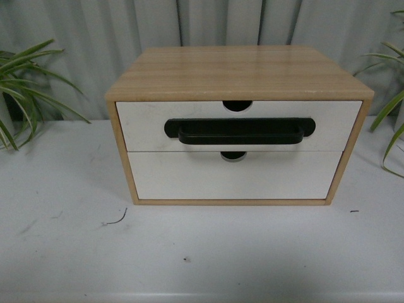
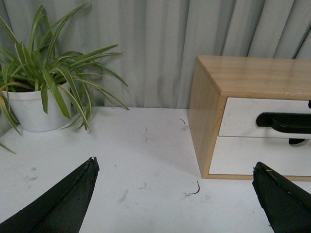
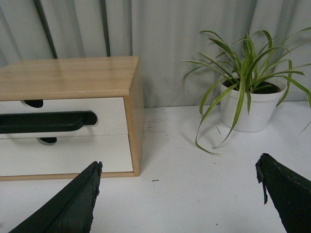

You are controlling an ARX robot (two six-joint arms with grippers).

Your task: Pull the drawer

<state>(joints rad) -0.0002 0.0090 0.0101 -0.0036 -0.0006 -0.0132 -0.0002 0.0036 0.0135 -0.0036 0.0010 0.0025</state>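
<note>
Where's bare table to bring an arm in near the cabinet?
Widest: table in front of the cabinet, mostly bare to the near edge. Also strips between the cabinet and the left plant, and the cabinet and the right plant. Crowded: far corners under their leaves.

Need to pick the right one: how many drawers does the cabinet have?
2. The upper drawer, with the black bar handle, and the plain lower drawer directly beneath it. Both are closed.

The white counter (image 1: pixel 63 252) carries a two-drawer wooden cabinet (image 1: pixel 240 72). A potted spider plant (image 2: pixel 31 109) stands to the cabinet's left and a second spider plant (image 3: pixel 245 109) to its right. A curled dark thread (image 1: pixel 117 219) lies near the cabinet's front left corner.
</note>
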